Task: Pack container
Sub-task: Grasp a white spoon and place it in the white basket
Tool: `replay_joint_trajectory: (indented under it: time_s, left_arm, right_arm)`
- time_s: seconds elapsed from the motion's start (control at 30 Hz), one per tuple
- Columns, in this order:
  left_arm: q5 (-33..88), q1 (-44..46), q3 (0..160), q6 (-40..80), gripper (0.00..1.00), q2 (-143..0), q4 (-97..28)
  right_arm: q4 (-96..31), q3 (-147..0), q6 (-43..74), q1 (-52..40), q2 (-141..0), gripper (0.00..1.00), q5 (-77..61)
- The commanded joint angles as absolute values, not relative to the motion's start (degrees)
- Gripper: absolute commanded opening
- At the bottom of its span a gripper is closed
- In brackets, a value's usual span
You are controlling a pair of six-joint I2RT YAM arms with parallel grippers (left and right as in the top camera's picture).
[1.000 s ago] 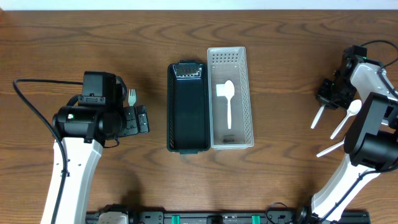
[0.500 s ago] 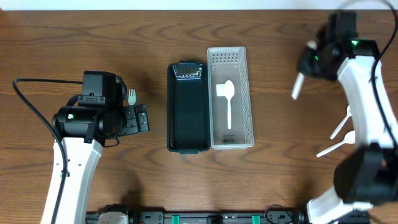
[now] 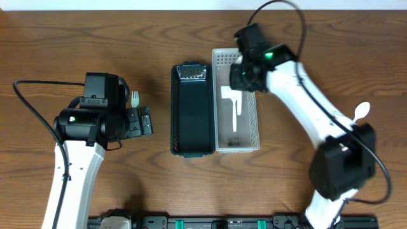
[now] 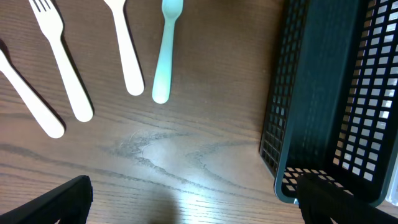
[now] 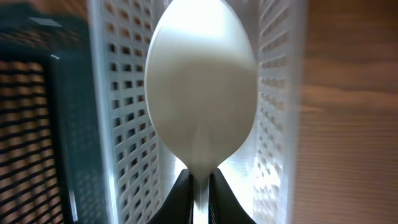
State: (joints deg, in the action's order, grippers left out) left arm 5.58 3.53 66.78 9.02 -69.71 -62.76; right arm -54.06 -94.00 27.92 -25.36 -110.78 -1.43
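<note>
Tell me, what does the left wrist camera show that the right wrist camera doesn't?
Only the left wrist view: loose cutlery lying on the table, namely a white fork, two more white handles and a mint-green utensil. Only the right wrist view: a white spoon pinched in the right gripper, its bowl close to the lens, over the white basket. Both: the black basket and the wooden table.

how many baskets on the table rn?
2. A black basket sits at the centre of the table, and a white basket stands right beside it on its right. The arms may hide small items, but no third basket shows.
</note>
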Motion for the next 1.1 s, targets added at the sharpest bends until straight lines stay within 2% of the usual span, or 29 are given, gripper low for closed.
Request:
replay_joint_trajectory:
  time_s: [0.0, 0.3, 0.5, 0.73, 0.87, 0.93, 1.07]
  left_arm:
    - [4.86, 3.49, 67.75, 8.67, 0.98, -69.71, -62.83]
    - [4.84, 3.49, 67.75, 8.64, 0.98, -69.71, -62.74]
    - [4.84, 3.49, 67.75, 8.64, 0.98, -69.71, -62.72]
    - [4.84, 3.49, 67.75, 8.64, 0.98, -69.71, -62.72]
    - [4.84, 3.49, 67.75, 8.64, 0.98, -69.71, -62.72]
    - [4.84, 3.49, 67.75, 8.64, 0.98, -69.71, -62.74]
    - [4.84, 3.49, 67.75, 8.64, 0.98, -69.71, -62.72]
  right_arm:
    - [-53.58, -93.73, 30.20, -25.61, -114.04, 0.01, 0.86]
    - [-54.24, -93.73, 29.56, -25.43, -122.21, 0.03, -0.93]
    - [-54.54, -94.78, 27.70, -25.32, -122.17, 0.23, -2.26]
    - [-65.54, -109.86, 22.65, -23.53, -119.39, 0.26, -1.93]
    - [-71.07, -119.15, 22.79, -20.05, -115.83, 0.29, -0.82]
    - [-74.15, -121.73, 26.76, -16.32, -112.92, 0.30, 3.22]
    - [-79.40, -121.91, 33.89, -7.22, -108.49, 0.39, 8.14]
